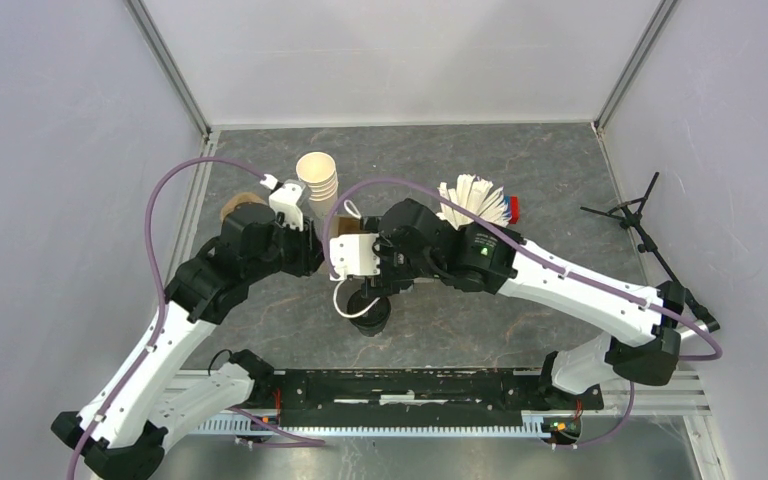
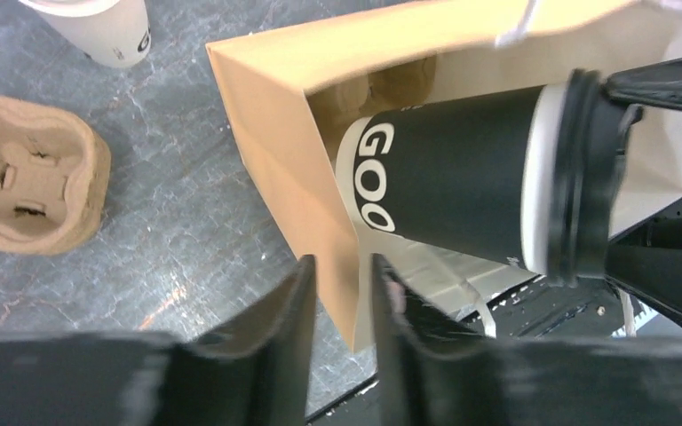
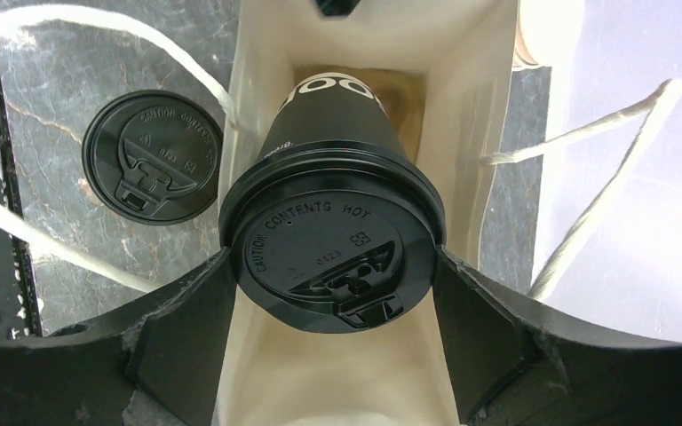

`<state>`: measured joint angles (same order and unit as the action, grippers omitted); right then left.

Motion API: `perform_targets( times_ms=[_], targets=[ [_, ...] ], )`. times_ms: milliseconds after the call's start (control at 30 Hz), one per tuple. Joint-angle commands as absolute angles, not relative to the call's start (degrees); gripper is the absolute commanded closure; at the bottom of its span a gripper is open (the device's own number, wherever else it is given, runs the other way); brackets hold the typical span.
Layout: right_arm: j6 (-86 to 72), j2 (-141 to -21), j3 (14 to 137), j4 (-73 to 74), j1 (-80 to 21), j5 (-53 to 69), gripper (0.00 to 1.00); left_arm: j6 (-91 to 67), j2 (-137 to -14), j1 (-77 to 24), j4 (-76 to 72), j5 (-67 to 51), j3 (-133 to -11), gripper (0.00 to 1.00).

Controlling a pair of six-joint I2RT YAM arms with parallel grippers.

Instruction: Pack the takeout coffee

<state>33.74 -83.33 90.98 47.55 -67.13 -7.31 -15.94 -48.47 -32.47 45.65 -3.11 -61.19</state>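
Observation:
A brown paper bag [image 2: 271, 124] stands open-mouthed between the two arms, with white string handles [image 3: 586, 213]. One takeout coffee [image 2: 462, 177], black-printed with white lettering, a cream band and a black lid [image 3: 329, 244], is partly inside the bag's mouth. My right gripper [image 3: 333, 266] is shut on its lid, one finger on each side. A brown insert shows at the bag's bottom. My left gripper [image 2: 344, 284] is closing on the bag's rim at a near corner. The second takeout coffee [image 3: 153, 157] stands on the table just in front of the bag, its lid [image 1: 371, 316] facing up.
A stack of lidless cream cups [image 1: 318, 178] and a brown pulp cup carrier [image 2: 27, 173] sit behind the left arm. A bunch of white sticks [image 1: 475, 200] stands behind the right arm. A black stand [image 1: 640, 215] leans at the right wall.

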Motion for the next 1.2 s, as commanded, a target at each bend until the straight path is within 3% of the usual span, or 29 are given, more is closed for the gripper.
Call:
perform_targets(
  times_ms=[0,233,567,867,1167],
  targets=[
    [34.76,-82.52,87.98,44.40,-67.50,-8.40,0.22,-14.70,-45.39,-32.26,39.54,-3.41,-59.41,0.72],
    [34.42,-79.84,82.18,38.40,-67.50,-8.57,0.22,-11.02,-41.60,-32.30,38.15,-5.16,-55.93,0.97],
    [42.35,-79.43,76.98,25.06,-67.41,-13.73,0.21,-5.85,-36.88,-32.28,25.53,-0.36,-50.45,0.98],
    [44.68,-82.19,78.03,21.93,-65.86,-12.14,0.21,-4.91,-35.07,-32.26,19.22,-0.47,-45.94,0.98],
    [47.68,-84.82,80.23,18.72,-60.36,-12.99,0.21,-1.62,-40.56,-32.26,12.63,3.14,-47.40,0.98]
  ],
)
